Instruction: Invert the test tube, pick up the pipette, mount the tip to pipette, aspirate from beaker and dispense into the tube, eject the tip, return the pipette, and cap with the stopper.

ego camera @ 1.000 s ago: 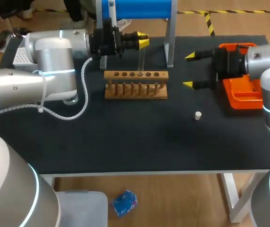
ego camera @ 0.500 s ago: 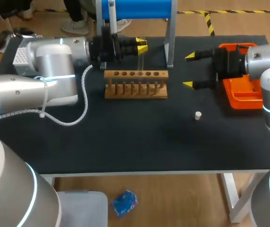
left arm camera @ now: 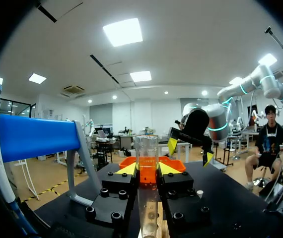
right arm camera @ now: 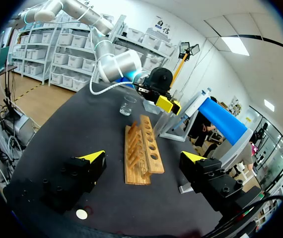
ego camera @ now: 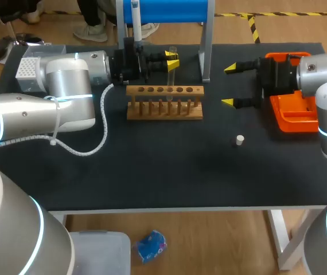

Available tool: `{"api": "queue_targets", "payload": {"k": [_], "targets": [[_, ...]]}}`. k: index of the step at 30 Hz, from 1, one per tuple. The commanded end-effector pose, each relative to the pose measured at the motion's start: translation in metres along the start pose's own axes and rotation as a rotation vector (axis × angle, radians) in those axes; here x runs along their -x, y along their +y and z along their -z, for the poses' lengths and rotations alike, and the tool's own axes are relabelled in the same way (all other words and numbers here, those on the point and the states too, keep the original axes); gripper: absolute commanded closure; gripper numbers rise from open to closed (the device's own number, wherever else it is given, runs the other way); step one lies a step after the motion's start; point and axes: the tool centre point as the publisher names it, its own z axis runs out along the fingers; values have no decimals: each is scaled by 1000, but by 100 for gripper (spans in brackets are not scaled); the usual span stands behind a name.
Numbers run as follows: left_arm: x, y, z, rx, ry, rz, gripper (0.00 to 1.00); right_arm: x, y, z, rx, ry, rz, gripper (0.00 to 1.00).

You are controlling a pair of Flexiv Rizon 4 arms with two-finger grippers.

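My left gripper (ego camera: 172,59) is shut on a clear glass test tube (ego camera: 172,65), holding it roughly upright with its lower end in a hole of the wooden rack (ego camera: 163,103). In the left wrist view the test tube (left arm camera: 147,158) is pinched between the yellow fingertips (left arm camera: 126,169), with its rim above them. My right gripper (ego camera: 229,85) hovers open to the right of the rack, and in its own view the right gripper (right arm camera: 144,158) has nothing between its fingers. The white stopper (ego camera: 240,139) lies on the mat. The pipette (ego camera: 133,17) hangs on the blue stand (ego camera: 169,10). The beaker (right arm camera: 128,105) stands to the left of the rack.
An orange tray (ego camera: 292,112) lies at the right edge under my right arm. A white tip box (ego camera: 26,69) sits at the far left behind my left arm. The stand's metal legs (ego camera: 205,57) rise just behind the rack.
My left wrist has sunk slightly toward the rack, lowering the test tube with it. The right arm has not moved.
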Motion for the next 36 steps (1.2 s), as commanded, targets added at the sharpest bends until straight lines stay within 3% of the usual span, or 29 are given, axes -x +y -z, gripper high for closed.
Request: {"api": "queue_targets", "payload": {"k": [1,36], "targets": [[2,8,0,-16,5,-1,100,-1,0,0,0,-1,1,0],[3,33,3,-41,-11,41,100,-1,0,0,0,-1,1,0]]}}
